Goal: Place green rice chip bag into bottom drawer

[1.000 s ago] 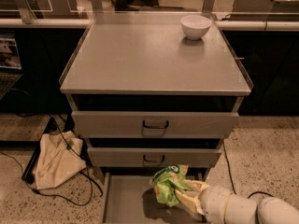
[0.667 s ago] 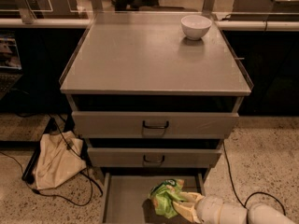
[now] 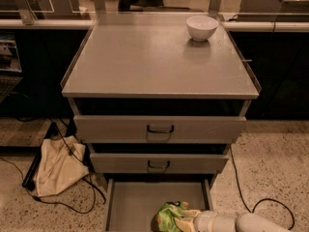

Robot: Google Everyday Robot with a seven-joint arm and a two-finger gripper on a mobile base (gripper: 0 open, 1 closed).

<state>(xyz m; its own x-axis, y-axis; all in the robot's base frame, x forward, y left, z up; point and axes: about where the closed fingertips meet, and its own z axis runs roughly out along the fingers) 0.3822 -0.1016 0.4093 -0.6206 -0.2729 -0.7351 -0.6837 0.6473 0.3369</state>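
The green rice chip bag [image 3: 166, 217] is a crumpled bright-green foil bag, low inside the open bottom drawer [image 3: 130, 202] at its front right. My gripper [image 3: 182, 220] comes in from the lower right on a white arm and is shut on the bag, its pale fingers [image 3: 187, 215] wrapped around the bag's right side. The bag's lower part is cut off by the frame edge. I cannot tell whether the bag touches the drawer floor.
Two upper drawers [image 3: 159, 128] with dark handles are slightly pulled out above. A white bowl [image 3: 202, 27] stands on the cabinet top at the back right. A beige cloth bag [image 3: 55, 166] and cables lie on the floor at the left; a black cable [image 3: 263, 202] lies at the right.
The gripper with the green bag has moved down into the bottom drawer and now sits lower in the frame. The arm has dropped with it.
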